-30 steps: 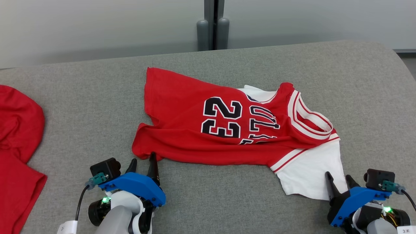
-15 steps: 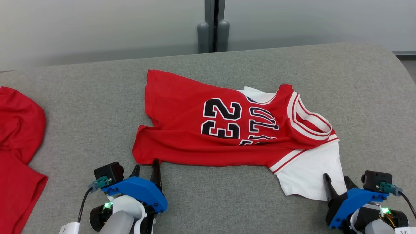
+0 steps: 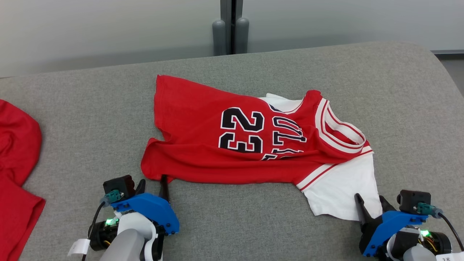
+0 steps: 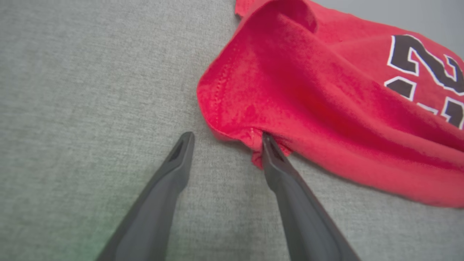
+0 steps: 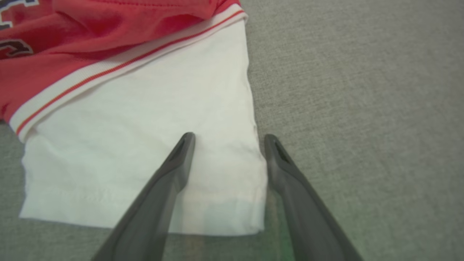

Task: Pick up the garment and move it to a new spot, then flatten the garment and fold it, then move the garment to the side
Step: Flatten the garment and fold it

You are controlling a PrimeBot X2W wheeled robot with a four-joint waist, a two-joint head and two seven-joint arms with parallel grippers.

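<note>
The garment is a red jersey with a black "23" and a white sleeve, lying partly rumpled on the grey padded surface. My left gripper sits at its near left corner, open. In the left wrist view the left gripper straddles the red hem, and its right finger touches the cloth's edge. My right gripper is open at the white sleeve's near corner. In the right wrist view the right gripper has one finger over the sleeve and the other beside its edge.
A second red cloth lies at the surface's far left. A pale wall with two grey posts runs behind. The surface curves off at the right.
The whole head picture has slid a little left, so the camera moved. Both grippers stay open at the garment's near edge, and the garment keeps its shape.
</note>
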